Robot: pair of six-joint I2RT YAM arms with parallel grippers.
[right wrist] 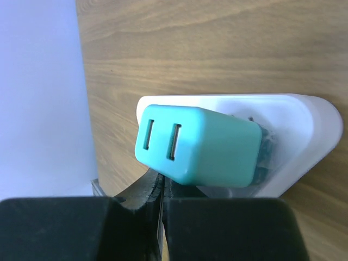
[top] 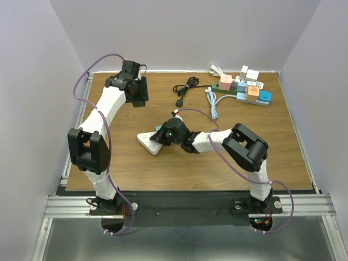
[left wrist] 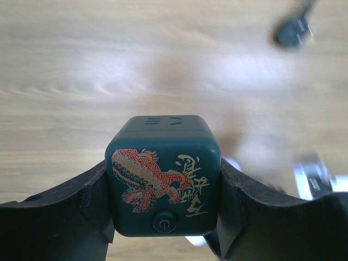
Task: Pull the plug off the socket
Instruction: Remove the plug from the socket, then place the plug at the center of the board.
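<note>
Holding the right gripper (right wrist: 163, 187) narrow, pressing its black fingers (right wrist: 228, 228) together with only a thin seam between them and grasping nothing. Pointing the tips at the teal plug (right wrist: 198, 144) just ahead, right under its nearer edge; too close to be telling whether touching. Facing two slots on the plug's left end. Finding the plug sitting in the white socket (right wrist: 304, 125), lying flat on the wooden tabletop (right wrist: 217, 43) directly beyond the gripper.

Clamping a dark green cube (left wrist: 165, 163) in the left gripper (left wrist: 165, 204), squeezing its two sides between that gripper's fingers (left wrist: 60, 223) and showing a red and gold dragon print plus a round button on the face nearest the wrist. Hovering above the tabletop, well apart from the socket and mostly beyond it, slightly to the left. Catching a blurred black plug end (left wrist: 293, 31) beyond the cube, up and to the right.

Sharing the tabletop with a coiled black cable (top: 186, 87) just right of the left gripper, then a pale cable (top: 213, 103) farther right, and, farthest from both grippers, a cluster of power strips (top: 247, 88) at the back right corner.
</note>
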